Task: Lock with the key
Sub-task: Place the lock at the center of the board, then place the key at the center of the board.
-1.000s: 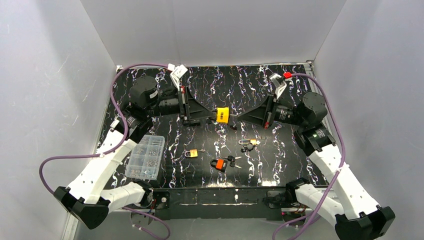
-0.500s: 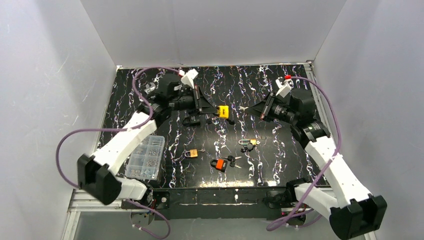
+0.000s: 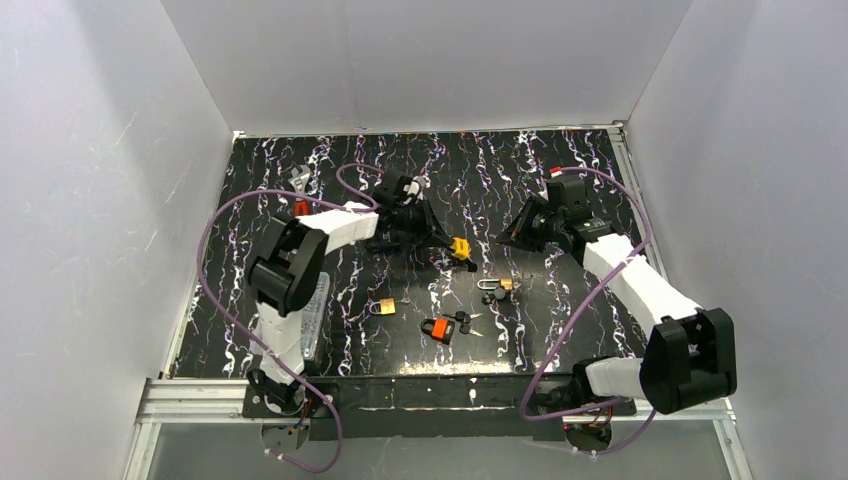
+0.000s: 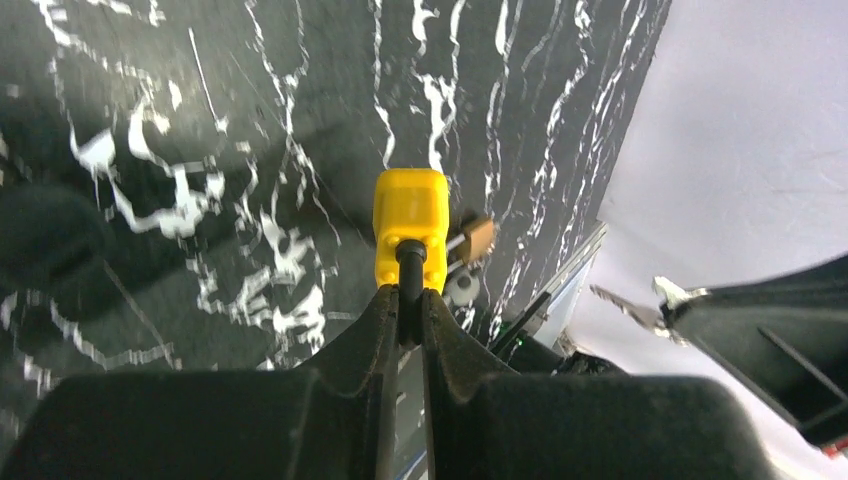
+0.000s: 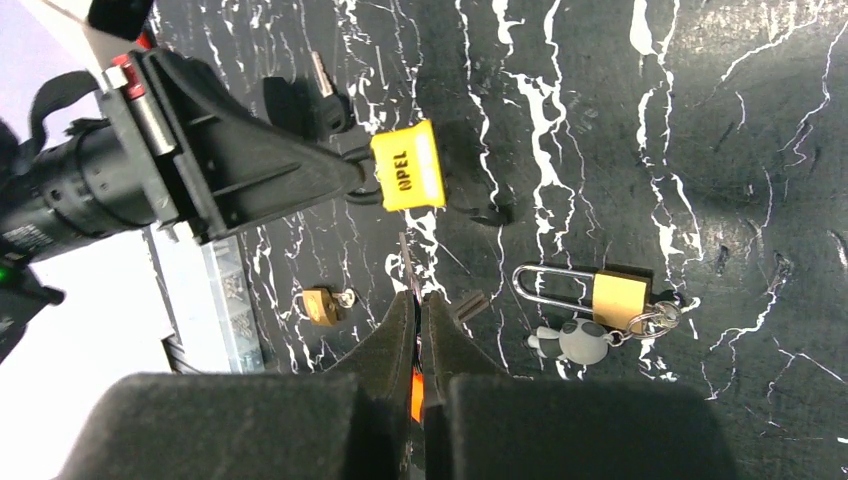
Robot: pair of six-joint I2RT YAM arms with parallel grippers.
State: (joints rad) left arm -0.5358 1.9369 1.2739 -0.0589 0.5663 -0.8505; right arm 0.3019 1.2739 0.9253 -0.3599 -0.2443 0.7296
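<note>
My left gripper (image 4: 405, 300) is shut on the black shackle of a yellow padlock (image 4: 410, 225) and holds it out over the black marbled table. The padlock also shows in the top view (image 3: 460, 248) and in the right wrist view (image 5: 408, 165), its body pointing right. My right gripper (image 5: 412, 295) is shut on a small key (image 5: 404, 262), whose thin blade sticks out past the fingertips. The key (image 4: 625, 305) hangs apart from the padlock, a short gap to its right. In the top view the right gripper (image 3: 506, 237) faces the left gripper (image 3: 440, 238).
A brass long-shackle padlock with a panda keyring (image 5: 620, 298) lies below the key. A small brass padlock (image 3: 382, 306) and an orange padlock with black keys (image 3: 436, 329) lie nearer the front. A clear screw box (image 5: 210, 310) sits at the left. A black object (image 3: 385, 243) lies under the left arm.
The left gripper has swung the yellow padlock a little right and toward the front. The right gripper has drawn back to the right, so the key and the padlock stand farther apart.
</note>
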